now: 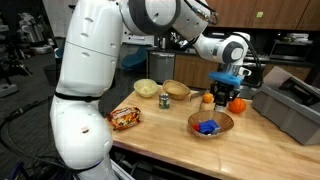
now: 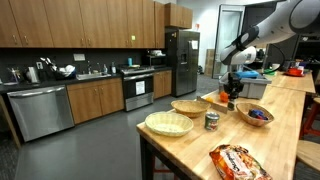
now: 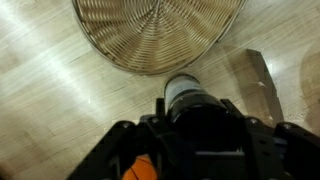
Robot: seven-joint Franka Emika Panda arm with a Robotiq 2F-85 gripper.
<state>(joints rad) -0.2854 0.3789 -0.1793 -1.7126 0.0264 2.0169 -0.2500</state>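
My gripper (image 1: pixel 223 90) is shut on a bottle (image 3: pixel 186 93) with a black top and a pale label below and holds it upright just above the wooden counter (image 1: pixel 160 135). In the wrist view the bottle fills the space between the fingers, and a woven basket (image 3: pixel 160 30) lies ahead of it. A small orange (image 3: pixel 142 170) pumpkin shows low beside the fingers. In the first exterior view the gripper (image 2: pixel 232 90) stands between an orange and a small pumpkin. A woven basket (image 1: pixel 210 124) holding something blue sits in front of it.
Three woven baskets (image 1: pixel 147 88) (image 1: pixel 178 90), a small can (image 1: pixel 165 99) and a chip bag (image 1: pixel 125 117) lie on the counter. A grey bin (image 1: pixel 290 108) stands at one end. Kitchen cabinets and a fridge (image 2: pixel 182 60) stand across the floor.
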